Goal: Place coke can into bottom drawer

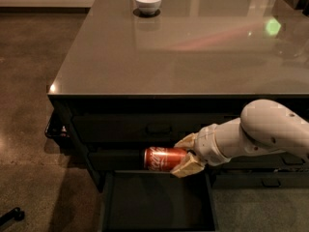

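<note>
Polished table (193,57), lower centre: coke can (161,158) held above the open bottom drawer (154,209).
End effector (181,157) clamps the can's right end, keeping it horizontal, presumably to clear the drawer sides.

Red coke can (163,159) (white script), tan end effector (185,154) above dark bottom drawer (154,204)

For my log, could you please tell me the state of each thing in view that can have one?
can: on its side, held in the gripper.
gripper: shut on the can, just above the bottom drawer.
bottom drawer: pulled open.
top drawer: closed.
middle drawer: closed.
bowl: upright on the countertop.
</note>
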`<state>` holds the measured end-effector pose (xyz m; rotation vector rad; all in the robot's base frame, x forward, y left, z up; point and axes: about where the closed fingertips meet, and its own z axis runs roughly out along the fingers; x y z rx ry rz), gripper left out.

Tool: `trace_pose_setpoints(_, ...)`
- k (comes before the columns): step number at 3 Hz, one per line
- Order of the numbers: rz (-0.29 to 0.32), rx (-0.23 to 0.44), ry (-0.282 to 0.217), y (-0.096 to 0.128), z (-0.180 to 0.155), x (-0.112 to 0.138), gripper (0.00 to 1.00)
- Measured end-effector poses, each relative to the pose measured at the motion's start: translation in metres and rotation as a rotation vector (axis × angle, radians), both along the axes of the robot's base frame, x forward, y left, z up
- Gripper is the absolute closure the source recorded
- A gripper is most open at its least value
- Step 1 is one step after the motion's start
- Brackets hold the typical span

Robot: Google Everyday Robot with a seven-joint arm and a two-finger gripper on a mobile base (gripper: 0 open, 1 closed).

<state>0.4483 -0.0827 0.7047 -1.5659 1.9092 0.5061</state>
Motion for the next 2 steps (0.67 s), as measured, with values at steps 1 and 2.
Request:
trace_pose_setpoints(1, -0.005, 0.014, 0.004, 0.002, -0.012, -0.003, 1.00)
trace_pose_setpoints(2, 0.005, 0.081, 0.037, 0.017, -0.077, -0.028, 1.00)
